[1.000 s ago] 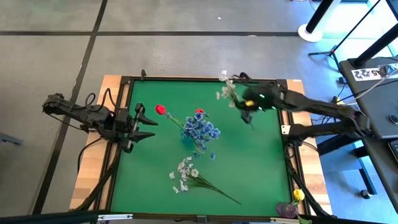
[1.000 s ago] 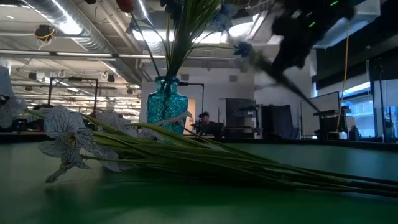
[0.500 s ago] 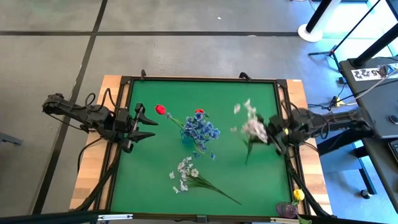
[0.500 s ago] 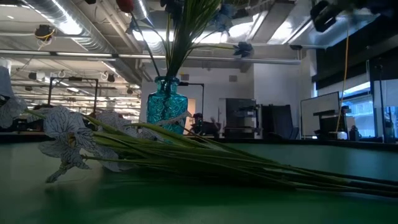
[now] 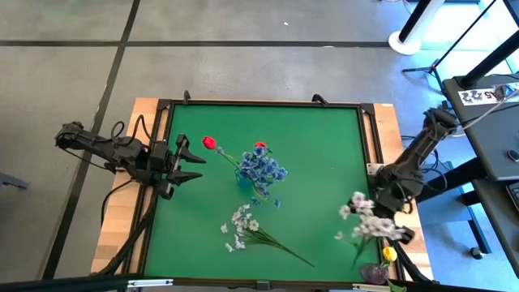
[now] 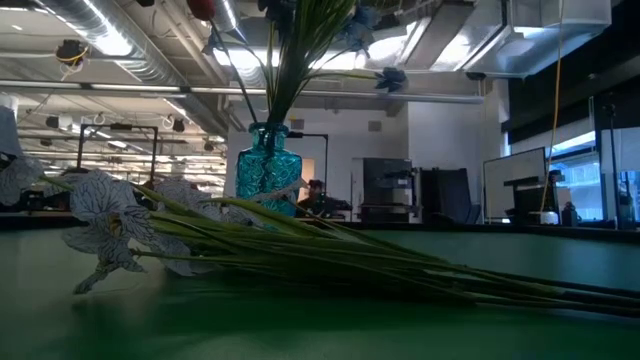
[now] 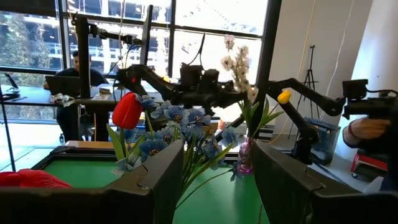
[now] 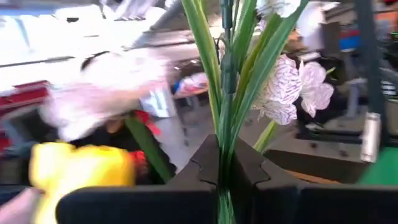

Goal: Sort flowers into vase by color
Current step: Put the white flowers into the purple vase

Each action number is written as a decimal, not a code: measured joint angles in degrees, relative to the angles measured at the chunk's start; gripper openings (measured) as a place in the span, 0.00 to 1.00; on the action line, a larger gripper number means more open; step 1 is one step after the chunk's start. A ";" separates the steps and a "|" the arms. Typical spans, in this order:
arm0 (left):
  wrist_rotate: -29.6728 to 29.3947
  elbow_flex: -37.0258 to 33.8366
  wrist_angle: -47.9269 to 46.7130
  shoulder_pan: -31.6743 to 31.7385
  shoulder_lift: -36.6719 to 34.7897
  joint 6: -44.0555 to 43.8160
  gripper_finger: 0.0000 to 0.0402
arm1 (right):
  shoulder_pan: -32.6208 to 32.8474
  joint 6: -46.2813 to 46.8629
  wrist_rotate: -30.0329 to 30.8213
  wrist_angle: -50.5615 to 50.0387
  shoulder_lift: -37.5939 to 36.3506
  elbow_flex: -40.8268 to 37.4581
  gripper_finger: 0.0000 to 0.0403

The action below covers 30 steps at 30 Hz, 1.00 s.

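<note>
High view gives us a green table top [image 5: 308,154] in a dark frame on a wooden base, set on a grey floor with black lines; off to the right, a dark desk and a white stand foot; low view looks level across the mat into a big room with ceiling ducts and strip lights, monitors at the back and a person seated behind the vase.

Left side first: the left gripper [image 5: 197,166] hangs near the left edge of the mat, arm stretched low and level, fingers part open and pinching nothing; just beyond it lies a red tulip [image 5: 209,143].

Centre: a blue glass vase [image 5: 244,180] stands upright, carrying the bushy blue flowers [image 5: 263,169] with a second red tulip [image 5: 260,147] at its far side; nearer the front edge, a white blossom spray [image 5: 241,227] lies flat on the mat, stems trailing right.

Right side: the right arm is folded back over the table's right edge, its right gripper [image 5: 366,243] down by the front right corner; right wrist view shows the fingers [image 8: 245,168] pressed together on green stems, a white spray [image 5: 365,217] held upright above them; just beside it, a small purple vase [image 5: 375,273] with a yellow tulip [image 5: 390,254].
</note>
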 joint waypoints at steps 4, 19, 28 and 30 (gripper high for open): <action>-0.01 0.00 0.00 0.00 0.01 0.00 0.46 | 4.56 0.14 -0.20 2.72 -0.42 0.02 0.02; 0.00 0.00 0.00 0.00 0.01 0.00 0.46 | 5.94 -1.70 -13.00 7.56 -2.38 8.82 0.02; 0.01 0.00 0.00 0.00 0.00 -0.01 0.46 | 5.96 -1.58 -14.13 -5.88 -1.93 10.45 0.03; 0.00 0.00 0.00 0.00 0.01 -0.01 0.46 | 5.96 -2.61 -14.23 -7.84 -1.06 10.45 0.02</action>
